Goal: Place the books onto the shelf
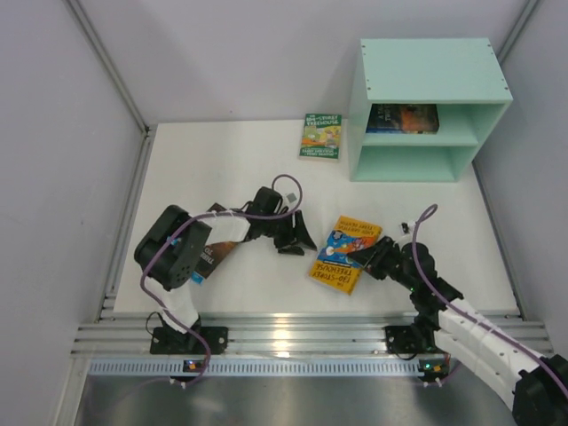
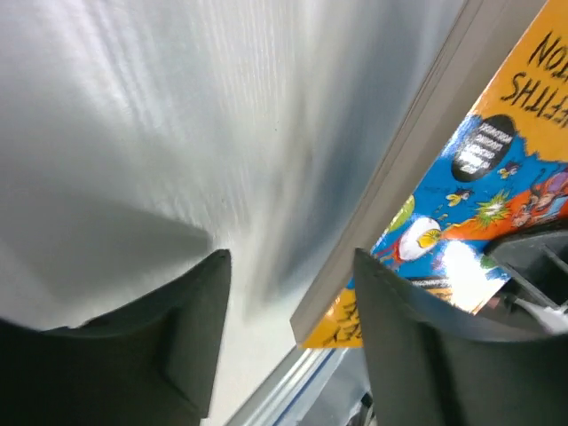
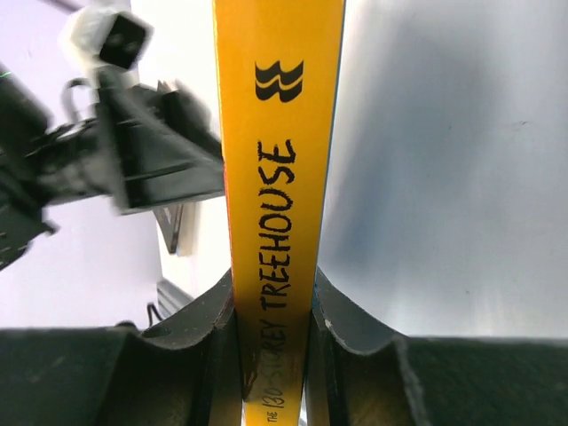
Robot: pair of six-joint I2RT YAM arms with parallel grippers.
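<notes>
Your right end effector (image 3: 273, 297) clamps the orange-yellow book (image 1: 340, 257) by its spine, near the front edge of the bench (image 1: 222, 169). Your left end effector (image 1: 293, 235) gapes empty beside it (a dark book (image 1: 224, 252) lies half hidden under that arm).

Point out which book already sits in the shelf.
The dark book with orange art, lying in the upper compartment of the mint-green shelf. The green book lies on the table; the right gripper clamps the yellow book.

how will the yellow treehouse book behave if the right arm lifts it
The yellow Treehouse book is a thin paperback, so probably light and floppy. The right gripper pinches both covers at the spine, which should keep it shut, though the free edge may sag. The cover looks shiny, so it might slip.
</notes>
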